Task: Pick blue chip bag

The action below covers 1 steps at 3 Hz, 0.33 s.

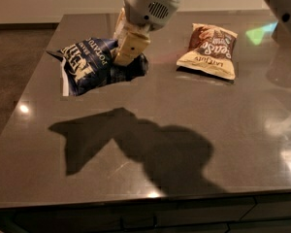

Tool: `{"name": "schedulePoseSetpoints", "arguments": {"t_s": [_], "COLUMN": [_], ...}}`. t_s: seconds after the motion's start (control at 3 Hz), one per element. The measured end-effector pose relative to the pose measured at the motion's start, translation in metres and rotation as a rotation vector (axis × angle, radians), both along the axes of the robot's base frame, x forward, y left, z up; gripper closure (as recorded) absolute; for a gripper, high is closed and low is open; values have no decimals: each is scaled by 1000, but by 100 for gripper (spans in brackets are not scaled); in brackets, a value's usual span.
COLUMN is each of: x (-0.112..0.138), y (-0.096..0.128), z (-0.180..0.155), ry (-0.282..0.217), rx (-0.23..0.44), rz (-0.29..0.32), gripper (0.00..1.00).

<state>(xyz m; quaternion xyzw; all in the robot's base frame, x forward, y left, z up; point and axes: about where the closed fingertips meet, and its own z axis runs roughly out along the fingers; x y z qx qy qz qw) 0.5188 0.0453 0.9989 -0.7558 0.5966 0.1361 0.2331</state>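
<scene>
The blue chip bag [89, 67] is dark blue and crinkled, with white lettering. It hangs in the air above the grey table [184, 130], and its shadow lies on the tabletop below it. My gripper [127, 50] comes down from the top centre. Its cream fingers [131, 47] are shut on the bag's right end and hold it up.
A brown and cream chip bag [208, 50] lies flat on the table to the right of the gripper. The table's front edge [145, 198] runs across the bottom. The floor shows at the left beyond the table's left edge.
</scene>
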Motion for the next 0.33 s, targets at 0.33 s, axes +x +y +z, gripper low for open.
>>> {"name": "schedulePoseSetpoints", "arguments": {"t_s": [0.33], "x": [0], "y": [0], "z": [0], "ry": [0], "rx": [0], "rz": [0], "gripper": [100]}}
